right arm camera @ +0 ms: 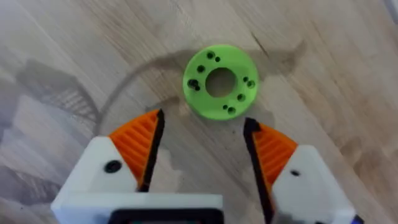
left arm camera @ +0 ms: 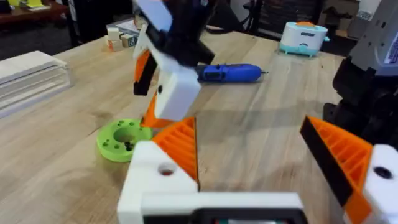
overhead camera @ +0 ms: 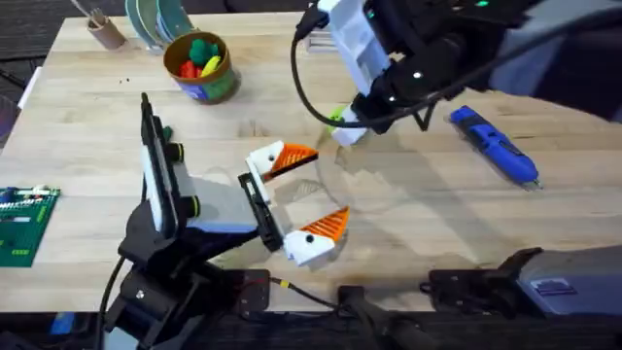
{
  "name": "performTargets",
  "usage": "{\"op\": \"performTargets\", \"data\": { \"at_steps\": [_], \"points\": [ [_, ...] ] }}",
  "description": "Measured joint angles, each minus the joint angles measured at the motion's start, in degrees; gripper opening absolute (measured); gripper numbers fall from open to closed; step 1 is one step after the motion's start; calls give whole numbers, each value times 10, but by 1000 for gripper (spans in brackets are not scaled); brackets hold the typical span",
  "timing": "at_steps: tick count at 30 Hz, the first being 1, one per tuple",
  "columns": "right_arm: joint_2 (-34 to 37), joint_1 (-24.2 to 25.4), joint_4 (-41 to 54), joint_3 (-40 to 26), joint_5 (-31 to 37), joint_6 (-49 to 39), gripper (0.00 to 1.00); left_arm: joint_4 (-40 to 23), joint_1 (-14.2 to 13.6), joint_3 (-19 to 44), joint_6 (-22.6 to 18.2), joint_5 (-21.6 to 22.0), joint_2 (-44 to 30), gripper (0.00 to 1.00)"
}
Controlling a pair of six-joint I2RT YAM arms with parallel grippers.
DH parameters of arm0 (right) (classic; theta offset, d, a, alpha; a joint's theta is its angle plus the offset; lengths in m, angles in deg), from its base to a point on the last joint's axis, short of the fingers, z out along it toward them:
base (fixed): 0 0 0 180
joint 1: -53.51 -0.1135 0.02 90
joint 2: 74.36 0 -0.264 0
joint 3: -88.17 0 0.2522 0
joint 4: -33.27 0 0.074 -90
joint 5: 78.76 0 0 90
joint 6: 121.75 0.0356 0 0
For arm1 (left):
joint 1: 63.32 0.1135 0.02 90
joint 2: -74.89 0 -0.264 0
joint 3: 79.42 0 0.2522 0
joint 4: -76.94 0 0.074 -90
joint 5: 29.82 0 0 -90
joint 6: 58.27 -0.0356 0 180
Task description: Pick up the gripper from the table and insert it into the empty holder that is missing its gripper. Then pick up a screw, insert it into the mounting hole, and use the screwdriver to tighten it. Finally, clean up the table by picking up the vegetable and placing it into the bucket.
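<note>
The right claw (right arm camera: 202, 155), nearest its wrist camera, is hanging spread and empty just above the table (right arm camera: 348, 74), orange pads (right arm camera: 138, 146) pointing down at the bright green ring (right arm camera: 219, 81) lying flat just beyond the fingertips. From the left wrist view the same claw (left arm camera: 155, 99) is hovering over that ring (left arm camera: 122, 138), with the screwdriver (left arm camera: 228, 73) lying on its side on the wood behind it. The left claw (overhead camera: 301, 199) is also standing spread with nothing between its pads, low over the middle of the table. Farther out, the bucket (overhead camera: 200, 66) is sitting near the far left, already holding colourful toys. The screwdriver (overhead camera: 494, 146) is probably stiff, smooth and prone to rolling, so gripping it across the mid-body looks safest.
</note>
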Motion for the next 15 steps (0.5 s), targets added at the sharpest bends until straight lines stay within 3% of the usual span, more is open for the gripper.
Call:
{"op": "performTargets", "data": {
  "at_steps": [15],
  "points": [
    [65, -2, -45, -4, -27, -1, 851, 0, 0, 0, 0, 0, 0, 993]
  ]
}}
